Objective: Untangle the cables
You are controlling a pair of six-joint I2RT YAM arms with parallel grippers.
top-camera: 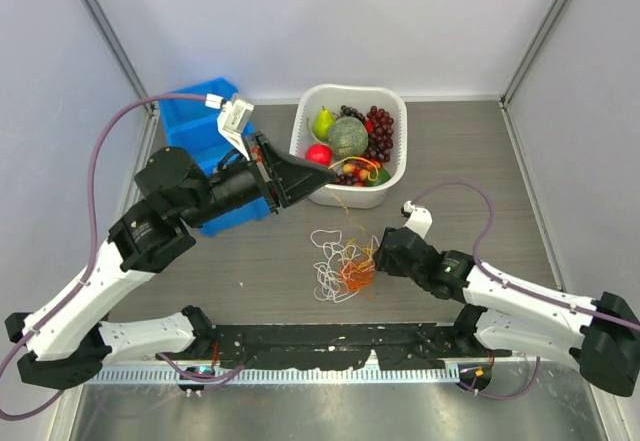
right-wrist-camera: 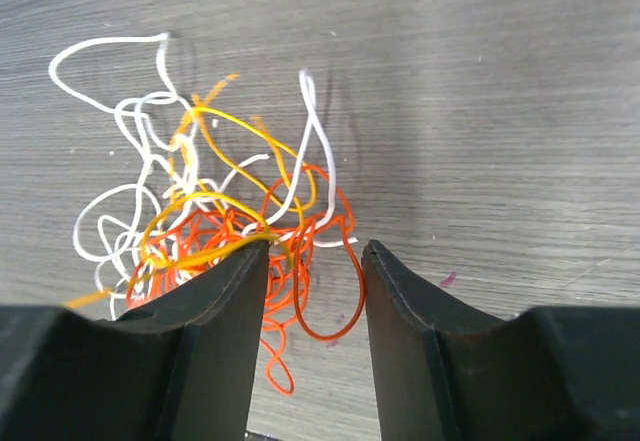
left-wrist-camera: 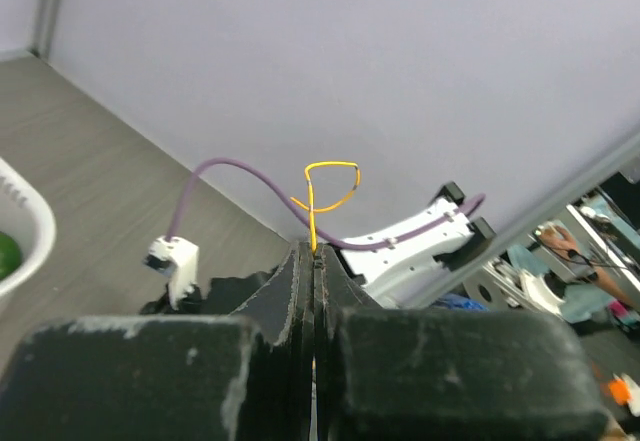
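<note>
Across the grey counter (top-camera: 480, 161) the two arms are working at different heights, the left one reaching up toward the white basket (top-camera: 400, 151) at upper centre of the top view and the right one lying low at lower right. Between them, at lower centre, the cables (top-camera: 340, 266) are sitting in one knotted heap on the counter, with white loops spreading frame-left and orange-red ones bunching frame-right. One yellow-orange cable (left-wrist-camera: 312, 216) is climbing out of that heap to the left fingers (top-camera: 325, 174), which are pressing fully together on it, and its free end is curling in a small loop just past their tips. The right fingers (top-camera: 380, 253) are touching the heap's right edge, standing partly apart and straddling an orange-red loop (right-wrist-camera: 288, 281) without gripping it. The held strand's long axis is running diagonally from heap to left fingers, so the next pull is probably depending on the nearer right arm pinning the rest.
</note>
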